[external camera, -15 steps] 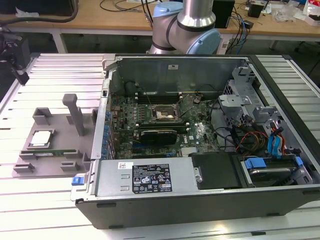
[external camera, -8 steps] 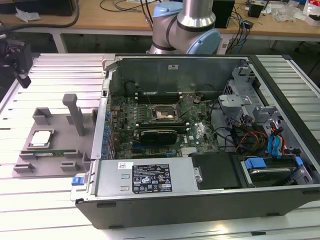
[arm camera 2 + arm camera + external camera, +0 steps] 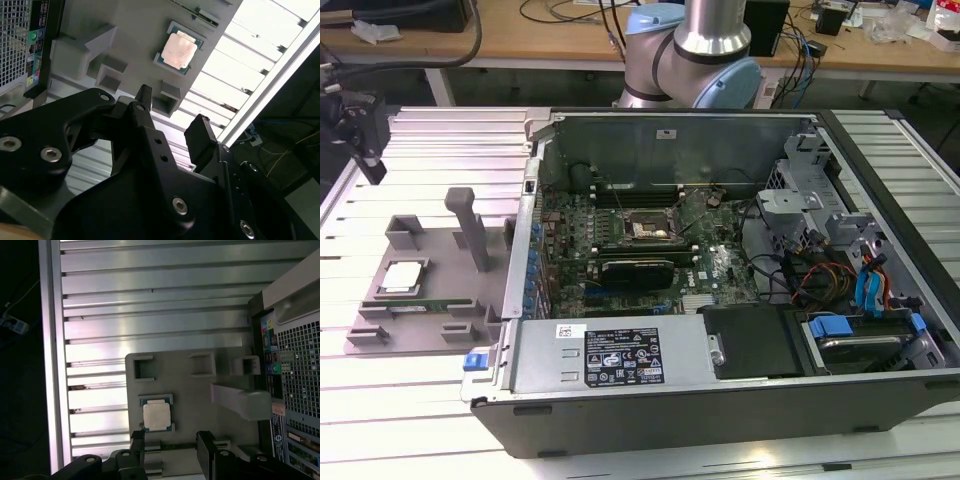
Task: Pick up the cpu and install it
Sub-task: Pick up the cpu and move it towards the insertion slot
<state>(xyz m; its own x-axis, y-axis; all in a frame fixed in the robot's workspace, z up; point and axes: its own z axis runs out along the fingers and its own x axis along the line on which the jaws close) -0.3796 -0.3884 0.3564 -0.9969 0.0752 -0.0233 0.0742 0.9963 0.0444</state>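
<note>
The cpu (image 3: 403, 277) is a small silver-topped square with a green rim, lying flat in a recess of a grey holder (image 3: 430, 250) at the exterior view's left. Both wrist views show the cpu (image 3: 180, 48) (image 3: 157, 414) from above. My gripper (image 3: 370, 165) hangs in the air beyond the holder, well clear of the chip. The black fingers (image 3: 144, 97) of the gripper (image 3: 172, 114) (image 3: 170, 440) stand open with nothing between them. The black socket (image 3: 652, 229) sits in the motherboard inside the open computer case (image 3: 720, 390).
A tall grey post (image 3: 470, 225) rises from the holder beside the cpu. A narrow green memory stick (image 3: 412, 304) lies along the holder's near side. The holder and case rest on a ribbed aluminium table (image 3: 440, 130). Cables and drive bays (image 3: 850, 290) crowd the case's right end.
</note>
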